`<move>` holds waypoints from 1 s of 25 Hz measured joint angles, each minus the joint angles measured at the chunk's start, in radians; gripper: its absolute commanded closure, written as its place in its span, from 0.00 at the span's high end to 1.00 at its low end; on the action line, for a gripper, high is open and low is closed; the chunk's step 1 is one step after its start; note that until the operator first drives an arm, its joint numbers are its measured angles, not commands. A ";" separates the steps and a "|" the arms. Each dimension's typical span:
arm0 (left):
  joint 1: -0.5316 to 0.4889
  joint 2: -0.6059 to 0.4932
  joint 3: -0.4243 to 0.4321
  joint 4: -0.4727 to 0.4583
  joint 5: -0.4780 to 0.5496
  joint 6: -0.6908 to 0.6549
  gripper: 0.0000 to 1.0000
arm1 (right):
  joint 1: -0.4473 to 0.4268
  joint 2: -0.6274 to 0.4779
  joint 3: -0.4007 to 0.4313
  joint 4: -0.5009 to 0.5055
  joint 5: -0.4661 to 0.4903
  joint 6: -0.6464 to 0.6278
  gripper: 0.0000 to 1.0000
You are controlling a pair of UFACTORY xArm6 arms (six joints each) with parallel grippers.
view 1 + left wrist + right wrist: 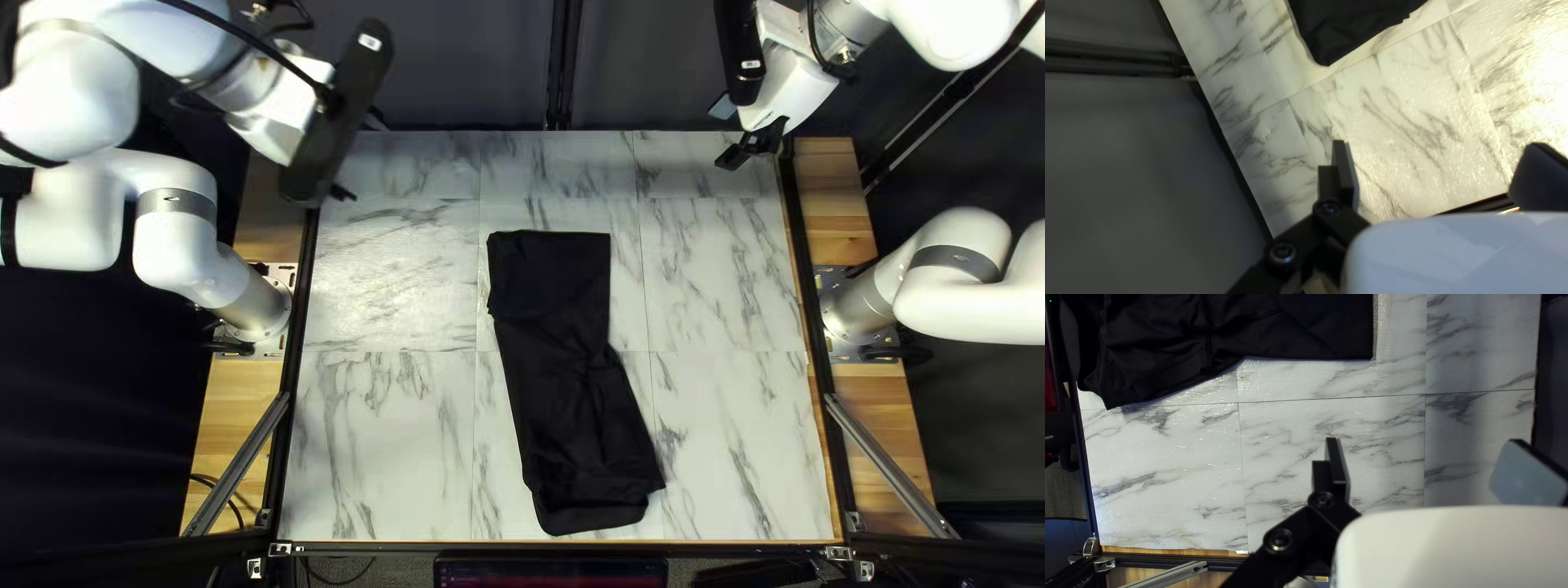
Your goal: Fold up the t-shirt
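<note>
My left gripper [361, 155] is raised over the far left table corner, my right gripper [727, 133] over the far right one. The black t-shirt [566, 381] lies in a long narrow folded strip at mid-table, its near end layered and slanting right, with creases along its middle. In the left wrist view my left gripper [1439, 170] has its fingers wide apart over bare marble, the t-shirt [1350, 24] well ahead. The right wrist view shows my right gripper [1430, 465] also spread and holding nothing, with the t-shirt [1208, 337] ahead of it.
Bare marble tabletop [381, 436] lies on both sides of the t-shirt. Metal rails [887, 463] run beside the table's near corners, and a dark curtain [468, 65] hangs behind its far edge. A screen [550, 572] stands at the near edge.
</note>
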 measured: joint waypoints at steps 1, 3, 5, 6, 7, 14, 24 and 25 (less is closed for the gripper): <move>0.000 0.000 0.000 0.000 0.000 0.000 1.00 | 0.000 0.000 0.000 0.000 0.000 0.000 1.00; 0.000 0.000 0.000 0.000 0.000 0.000 1.00 | 0.000 0.000 0.000 0.000 0.000 0.000 1.00; 0.000 0.000 0.000 0.000 0.000 0.000 1.00 | 0.000 0.000 0.000 0.000 0.000 0.000 1.00; 0.000 0.000 0.000 0.000 0.000 0.000 1.00 | 0.000 0.000 0.000 0.000 0.000 0.000 1.00; 0.000 0.000 0.000 0.000 0.000 0.000 1.00 | 0.000 0.000 0.000 0.000 0.000 0.000 1.00; 0.000 0.000 0.000 0.000 0.000 0.000 1.00 | 0.000 0.000 0.000 -0.001 0.000 0.000 1.00; 0.000 0.000 0.000 0.000 0.000 0.000 1.00 | 0.271 0.262 0.041 -0.162 -0.378 0.216 1.00; 0.000 0.000 0.000 0.000 0.000 0.000 1.00 | 0.305 0.294 0.059 -0.201 -0.433 0.254 1.00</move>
